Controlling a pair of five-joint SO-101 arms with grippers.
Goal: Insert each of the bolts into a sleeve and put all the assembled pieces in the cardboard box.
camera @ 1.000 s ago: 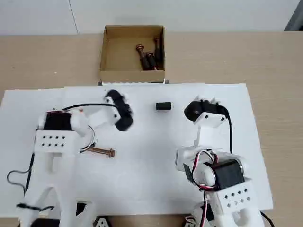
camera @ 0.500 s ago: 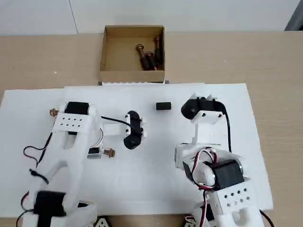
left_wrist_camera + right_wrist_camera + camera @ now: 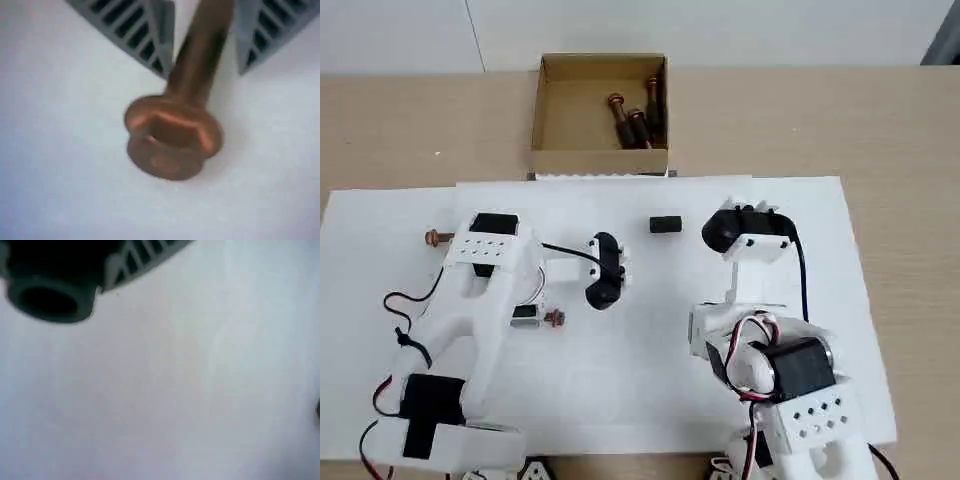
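- White sheet [image 3: 650, 400]: the working surface beneath both grippers.
- Cardboard box [image 3: 603, 158]: beyond both grippers and well apart from the left one. Three assembled pieces [image 3: 635, 120] lie inside.
- Left gripper [image 3: 202, 70]: jaws set narrow but not closed, straddling the shank of a bolt lying on the sheet. One jaw is at the shank, the other just off it, so nothing is held yet.
- Right gripper [image 3: 720, 232]: a black sleeve [image 3: 50, 295] sits at its tip, bore showing. Whether it is clamped cannot be told.
- Bolt [image 3: 172, 137]: its head projects clear of the left jaws. For a good pick, the jaws should probably close squarely across the shank so the bolt cannot roll, leaving the plain end free for insertion.
- Second bolt [image 3: 438, 237]: well apart from the left gripper.
- Loose sleeve [image 3: 665, 224]: just beside the right gripper.
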